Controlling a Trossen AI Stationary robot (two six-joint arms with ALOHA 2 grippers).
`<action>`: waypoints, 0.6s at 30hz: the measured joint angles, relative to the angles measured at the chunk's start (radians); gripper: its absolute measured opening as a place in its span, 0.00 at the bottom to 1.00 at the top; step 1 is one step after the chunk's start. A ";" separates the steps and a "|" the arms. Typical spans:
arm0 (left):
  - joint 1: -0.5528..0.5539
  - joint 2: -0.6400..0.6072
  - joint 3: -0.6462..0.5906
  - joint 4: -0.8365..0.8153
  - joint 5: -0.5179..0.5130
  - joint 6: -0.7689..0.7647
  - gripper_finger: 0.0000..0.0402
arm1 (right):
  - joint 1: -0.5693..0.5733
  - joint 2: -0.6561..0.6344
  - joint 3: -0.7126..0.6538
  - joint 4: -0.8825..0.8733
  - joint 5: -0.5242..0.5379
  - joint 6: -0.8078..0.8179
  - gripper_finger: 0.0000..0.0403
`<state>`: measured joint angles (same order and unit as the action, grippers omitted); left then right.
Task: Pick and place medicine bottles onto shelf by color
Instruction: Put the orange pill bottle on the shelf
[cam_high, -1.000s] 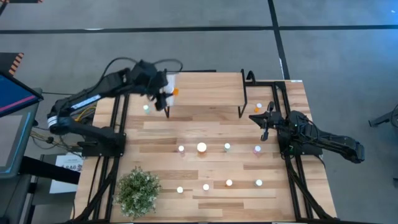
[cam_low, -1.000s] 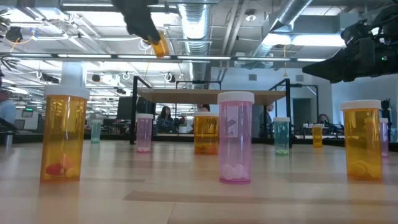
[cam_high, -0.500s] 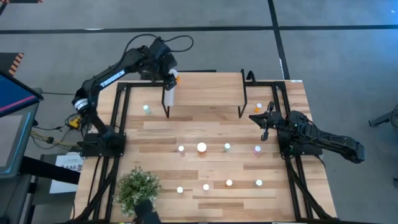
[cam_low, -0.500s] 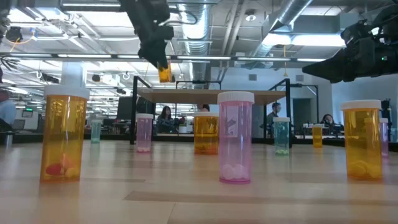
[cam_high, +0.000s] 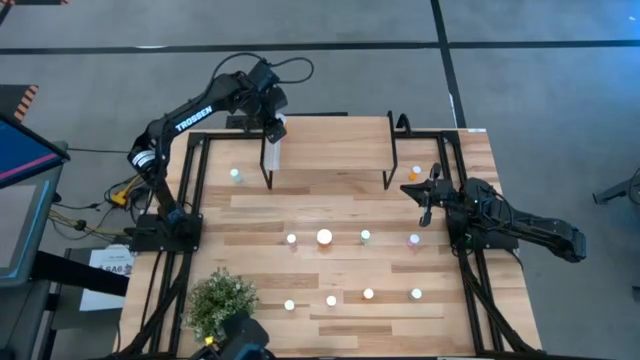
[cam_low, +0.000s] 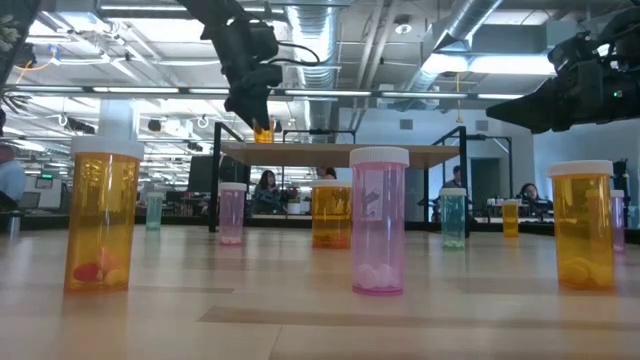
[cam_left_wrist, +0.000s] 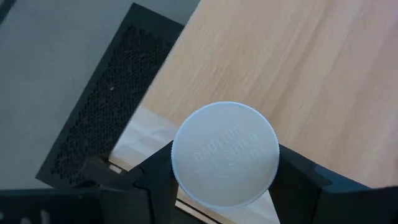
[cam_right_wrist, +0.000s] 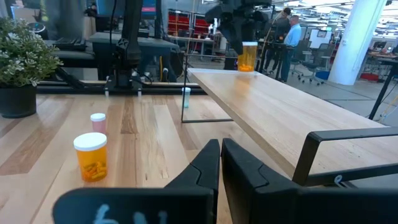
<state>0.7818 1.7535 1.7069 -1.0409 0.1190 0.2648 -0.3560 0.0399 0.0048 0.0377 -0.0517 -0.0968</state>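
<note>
My left gripper (cam_high: 272, 124) hangs over the left end of the shelf (cam_high: 335, 141), shut on an orange medicine bottle (cam_low: 264, 131) with a white cap (cam_left_wrist: 225, 154). The bottle's base stands at the plank top (cam_low: 340, 153); whether it touches I cannot tell. Several small bottles stand on the table in two rows (cam_high: 324, 237) (cam_high: 368, 294). A teal one (cam_high: 235, 174) and an orange one (cam_high: 415, 173) stand by the shelf legs. My right gripper (cam_high: 425, 205) waits shut at the table's right side, level above the table. My left gripper pinches the orange bottle at its top between its two fingers (cam_left_wrist: 298, 180), one on each side just under the cap's rim (cam_left_wrist: 180, 171). The fingers come slanting down from above. The bottle hangs nearly upright below them, its orange body (cam_right_wrist: 247, 57) over the shelf's left end.
A potted plant (cam_high: 222, 305) stands at the table's near left corner. Black frame rails (cam_high: 470, 280) run along both sides of the table. The shelf's plank (cam_right_wrist: 280, 106) is bare right of the held bottle. People and desks show in the room behind.
My left gripper has carried the orange bottle toward the table's far edge, onto the shelf's left end, and down to the plank. It has tipped more downward, so the bottle has gone from tilted to nearly upright. The right arm has kept still.
</note>
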 joint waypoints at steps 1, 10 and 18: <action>0.000 0.000 0.000 -0.004 0.003 0.000 0.47 | 0.000 0.000 0.000 0.000 0.000 0.000 0.11; 0.002 0.000 -0.008 -0.008 0.000 0.000 0.49 | 0.000 0.000 0.000 0.000 0.000 0.000 0.11; 0.002 0.000 -0.008 -0.008 0.001 -0.006 0.50 | 0.000 0.000 0.000 0.000 0.000 0.000 0.11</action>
<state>0.7834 1.7535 1.6989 -1.0492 0.1196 0.2588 -0.3561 0.0399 0.0048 0.0378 -0.0517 -0.0969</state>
